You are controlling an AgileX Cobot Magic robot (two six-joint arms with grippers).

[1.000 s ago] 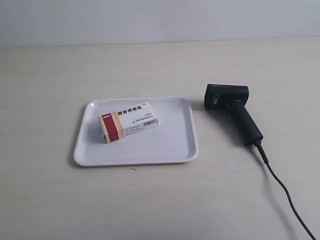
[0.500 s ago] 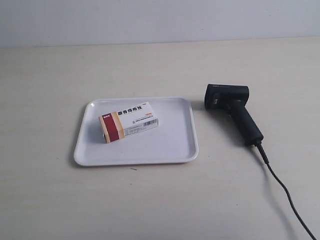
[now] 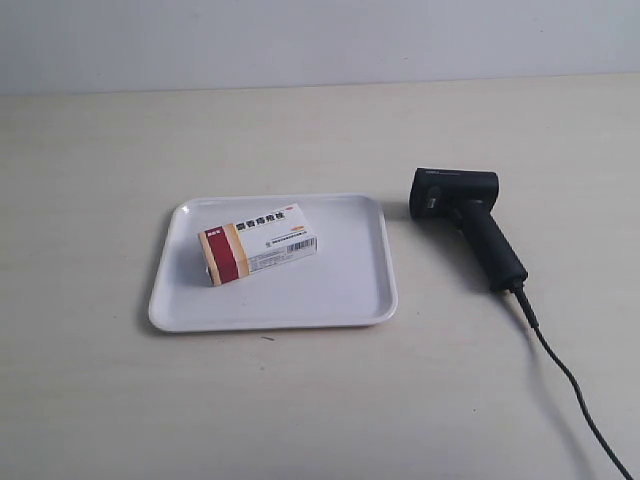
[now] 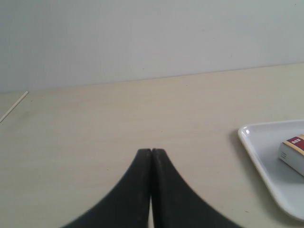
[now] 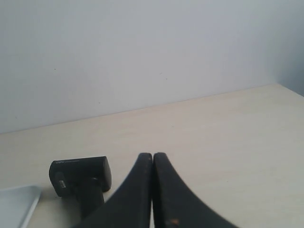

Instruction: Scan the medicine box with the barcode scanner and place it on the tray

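Nothing on the table moved: medicine box (image 3: 258, 243) stays on tray (image 3: 340, 290), barcode scanner (image 3: 468, 222) beside; left gripper (image 4: 151, 153) and right gripper (image 5: 152, 156) closed, empty.

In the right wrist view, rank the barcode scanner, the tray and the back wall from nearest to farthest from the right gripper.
From the right gripper:
1. barcode scanner, lying below and left of the fingertips.
2. tray, its corner just left of the scanner.
3. back wall, past the table's far edge.

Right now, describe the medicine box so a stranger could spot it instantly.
On the pale table lies a white tray. The medicine box lies inside it, the only thing there: small, white, with a dark red and tan band at one end, unlike the black barcode scanner beside the tray.
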